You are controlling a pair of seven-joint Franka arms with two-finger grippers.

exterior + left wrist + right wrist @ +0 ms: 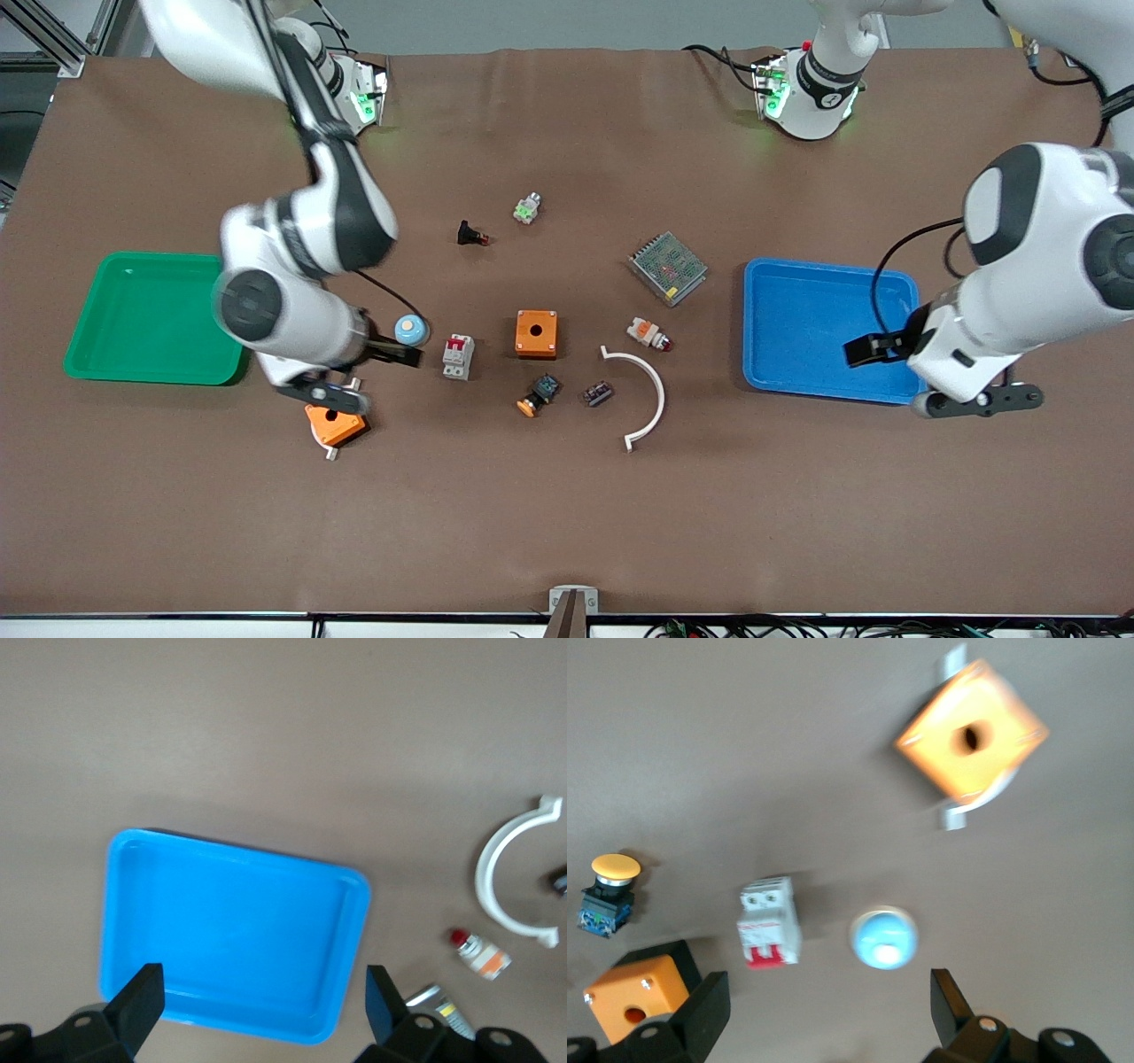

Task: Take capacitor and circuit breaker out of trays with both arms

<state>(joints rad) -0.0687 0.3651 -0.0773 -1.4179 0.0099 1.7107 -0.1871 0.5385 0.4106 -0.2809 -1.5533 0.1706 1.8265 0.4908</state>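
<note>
From the front: middle orange box (536, 333) as the marker. Green tray (151, 317) well apart from that box, toward the right arm's end of the surface, with nothing in it. Blue tray (828, 328) well apart from the box, toward the left arm's end, bare too. Circuit breaker (458, 356) lying flat on the brown surface (567, 514), just beside the box on the green tray's side. Capacitor (599, 392) also out on the surface, near the box, a bit closer to the front camera and a bit toward the blue tray. Right pincer (400, 351) up over the spot beside the circuit breaker, wide apart and gripping nothing. Probably a let-go pose, with the part safely down. Left pincer (877, 347) over the blue tray, on the move.

From the left wrist: left pincer (261, 1005) spread wide, clamped on nothing, looking down on the blue tray (354, 904). Nothing inside, so no reason to close.

From the right wrist: right pincer (828, 1010) wide apart as well, nothing between the fingers. Circuit breaker (769, 921) red end down, touching nothing, between the middle orange box (633, 1001) and a small blue round cap (883, 937). No capacitor here.

Both parts out of the trays, so the job probably finished.
</note>
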